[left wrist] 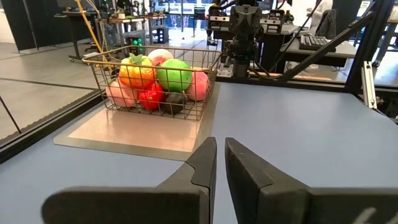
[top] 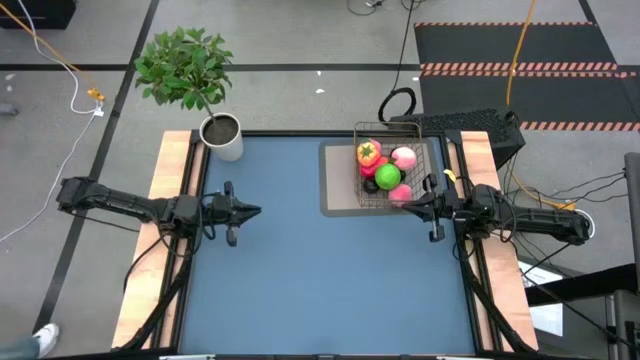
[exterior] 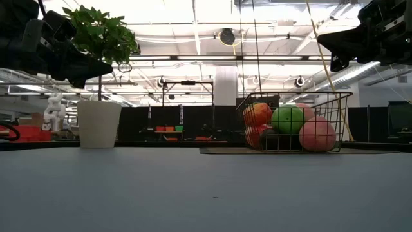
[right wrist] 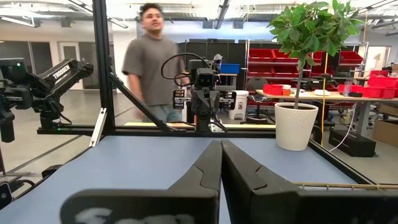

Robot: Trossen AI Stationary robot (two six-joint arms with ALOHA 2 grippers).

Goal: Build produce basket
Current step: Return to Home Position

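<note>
My left fingers (left wrist: 208,155) are almost closed, holding nothing; my right fingers (right wrist: 214,155) too. The left wrist view shows the basket (left wrist: 194,102), full of produce (left wrist: 174,74), on the counter (left wrist: 311,130) near my right fingers. Only the right wrist view shows a person's face.

Shining down bright and even from ceiling lights (exterior: 161,13), flaring white across the low view and silhouetting the left arm (exterior: 51,45) and right arm (exterior: 373,32) there. Casting only faint, soft shadows under the basket (top: 392,170) near the desk's (top: 320,270) far right corner. Leaving the left end effector (left wrist: 221,146) and right end effector (right wrist: 221,144) dark up close.
</note>
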